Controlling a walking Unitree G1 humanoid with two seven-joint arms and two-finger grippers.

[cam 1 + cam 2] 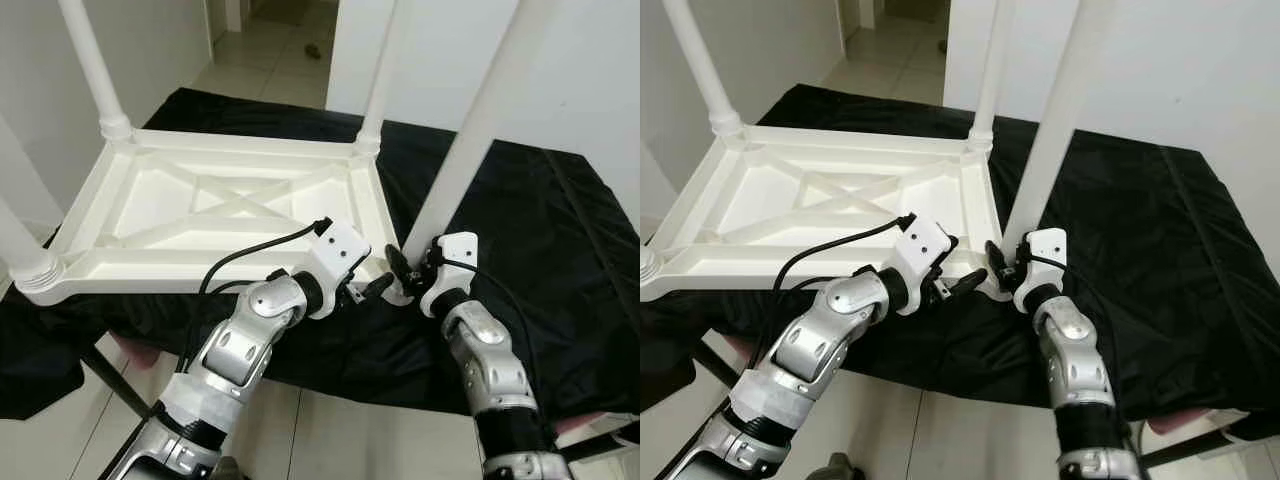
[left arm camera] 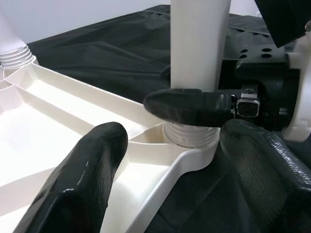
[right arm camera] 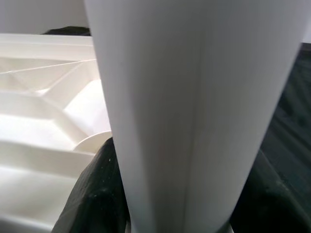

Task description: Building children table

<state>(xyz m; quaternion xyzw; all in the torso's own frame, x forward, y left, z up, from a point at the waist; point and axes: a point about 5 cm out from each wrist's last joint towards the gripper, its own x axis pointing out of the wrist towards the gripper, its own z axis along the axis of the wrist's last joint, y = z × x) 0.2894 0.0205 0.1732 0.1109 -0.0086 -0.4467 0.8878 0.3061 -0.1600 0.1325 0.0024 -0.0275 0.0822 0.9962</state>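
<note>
My right gripper [image 1: 408, 270] is closed on the leg [image 1: 470, 150], low down, right above the socket; in its wrist view a black finger [image 3: 92, 194] sits on each side of the white tube. My left gripper [image 1: 372, 287] is spread wide at the same corner, holding nothing: one finger [image 2: 82, 179] hangs over the tabletop's inner tray, the other on the outer side over the cloth, with the corner socket between them. Both forearms reach in from the near edge, elbows low, wrists angled toward each other so the grippers nearly meet.

The tabletop [image 1: 200, 205] lies upside down on a bench covered in black cloth [image 1: 540, 230], its ribbed underside up, spanning the left half of the bench. The gripped leg stands at the tabletop's near right corner and leans to the right. Other legs [image 1: 92, 62] stand upright in the other corners. I can read no labels or writing anywhere on the parts.
</note>
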